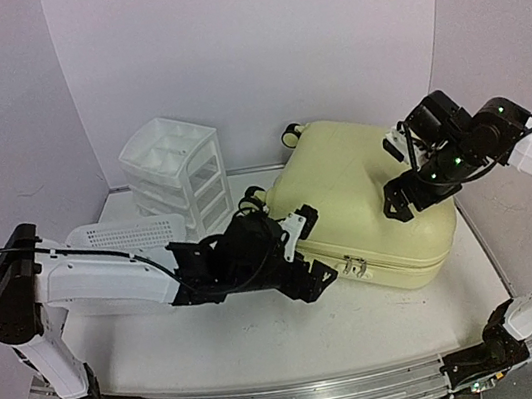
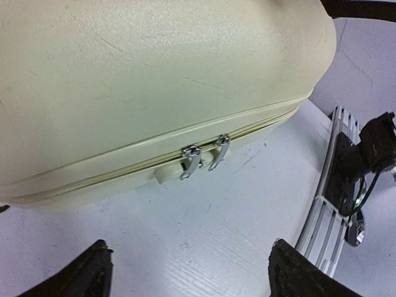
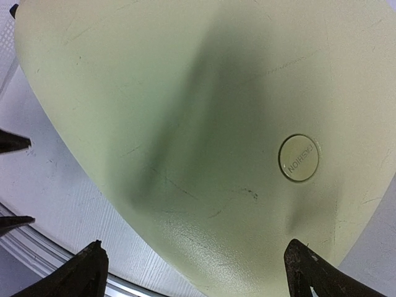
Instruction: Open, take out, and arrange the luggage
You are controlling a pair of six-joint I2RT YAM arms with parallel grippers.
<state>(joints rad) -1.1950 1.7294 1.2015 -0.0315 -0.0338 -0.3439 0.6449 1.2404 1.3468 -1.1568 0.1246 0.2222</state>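
Black fingertips (image 2: 86, 275) of my left gripper (image 2: 192, 272) sit at the bottom edge of the left wrist view, spread wide and holding nothing, above the white table top (image 2: 216, 235). Directly ahead of them lies the large pale yellow hard-shell suitcase (image 2: 154, 80). It rests flat on the right half of the table with its shell closed. Its zip runs shut along the near side, and two silver metal zipper pulls (image 2: 204, 158) hang side by side there. My left gripper is near these pulls but apart from them. My right gripper (image 3: 198, 272) is positioned over the top face of the suitcase, towards its right side. Its fingers are likewise spread, with nothing between them; whether they touch the shell cannot be determined. A round embossed badge (image 3: 299, 158) is set into the shell under that gripper. Black-and-cream spinner wheels (image 1: 291, 135) show at the far left end of the suitcase. A white plastic drawer unit (image 1: 175, 168) stands just beside that end. A white mesh plastic basket (image 1: 125, 237) lies left of the suitcase, behind my left arm.
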